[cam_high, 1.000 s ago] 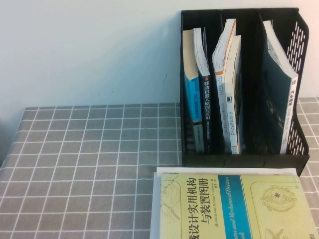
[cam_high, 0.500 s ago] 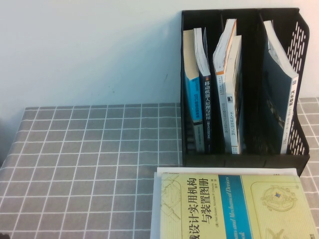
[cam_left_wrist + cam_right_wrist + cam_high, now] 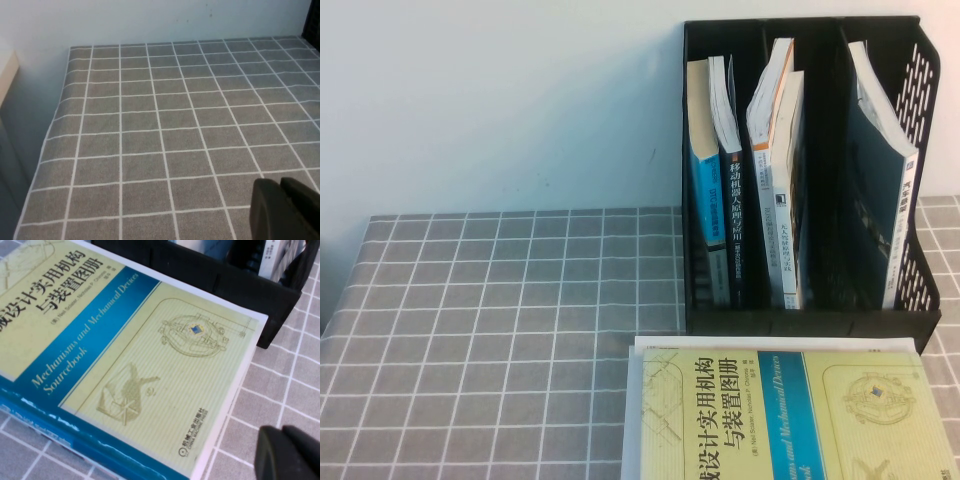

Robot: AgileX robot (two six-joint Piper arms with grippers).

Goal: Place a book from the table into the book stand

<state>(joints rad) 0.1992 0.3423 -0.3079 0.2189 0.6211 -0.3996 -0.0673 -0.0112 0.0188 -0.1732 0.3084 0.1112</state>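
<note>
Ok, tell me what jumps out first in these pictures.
The pale yellow-green book with a blue band lies flat on the table, right in front of the black book stand, whose three compartments each hold standing books. The left gripper hangs over bare grid cloth, and the right gripper sits above the cloth beside that book's corner.

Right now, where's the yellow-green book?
Yellow-green book: high view, near right, flat on table before book stand. Right gripper hovers beside it; left gripper far left.

Grey white-gridded cloth surface [image 3: 500,330]; black perforated plastic book stand [image 3: 920,150]; pale yellow-green paperback book [image 3: 790,420] with a blue band.
</note>
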